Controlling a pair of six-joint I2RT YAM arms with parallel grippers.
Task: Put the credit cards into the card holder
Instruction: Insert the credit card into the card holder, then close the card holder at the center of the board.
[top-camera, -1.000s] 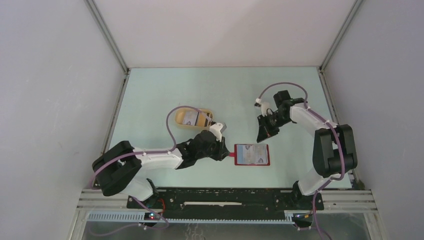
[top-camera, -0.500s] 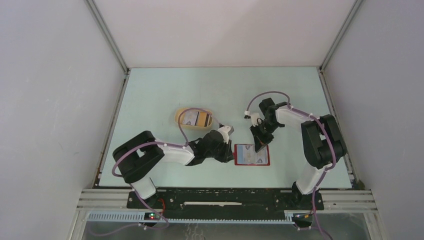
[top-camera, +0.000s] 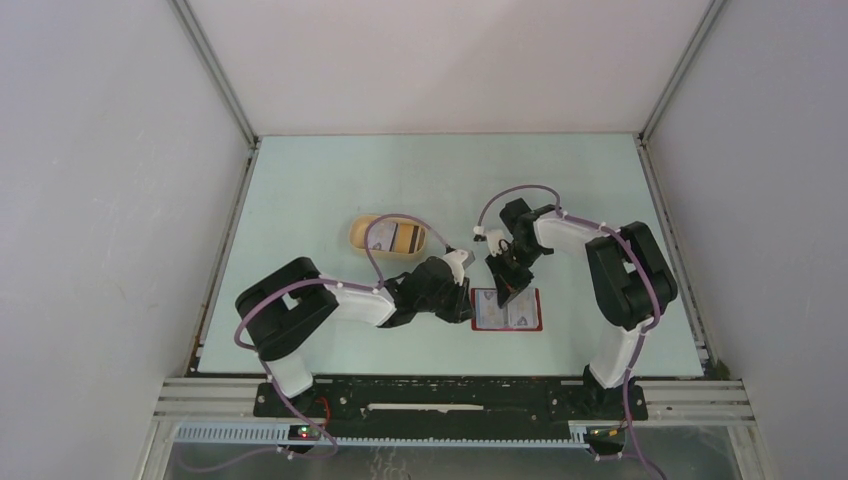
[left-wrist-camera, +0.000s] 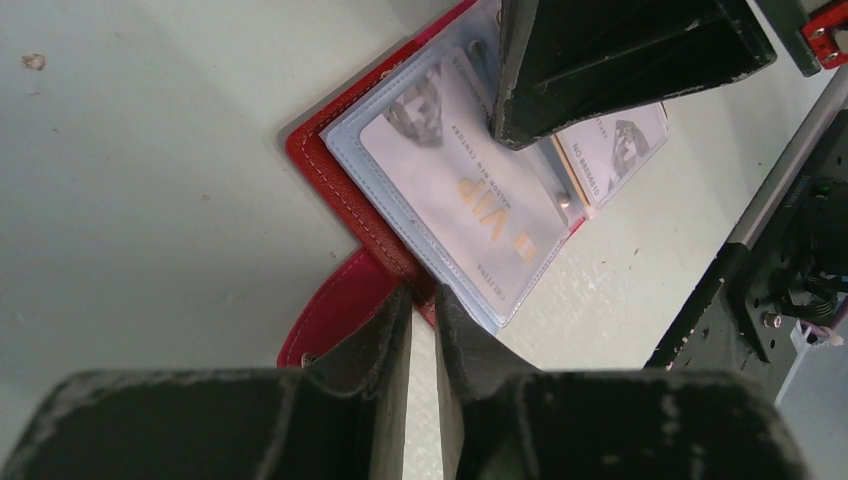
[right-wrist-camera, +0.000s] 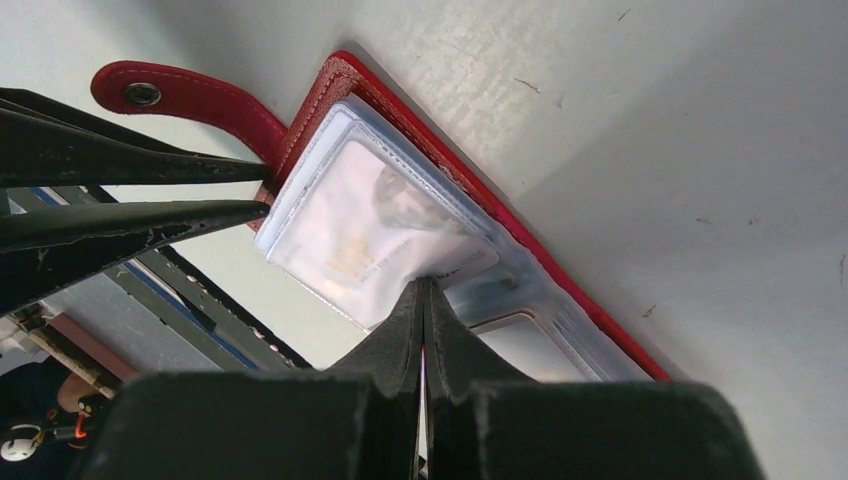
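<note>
Centrally, right pincer (right-wrist-camera: 422, 283) clenched, tips pressed against a pale credit card (right-wrist-camera: 350, 230) in the clear sleeve (right-wrist-camera: 505, 280) just ahead of them. Left pincer (left-wrist-camera: 420, 295) clamped on the near edge of the open red card holder (left-wrist-camera: 330, 180), flat on the tabletop (left-wrist-camera: 150, 150). Farther off, beyond the left pincer, tan dish (top-camera: 357, 232) with more credit cards (top-camera: 396, 238).
</note>
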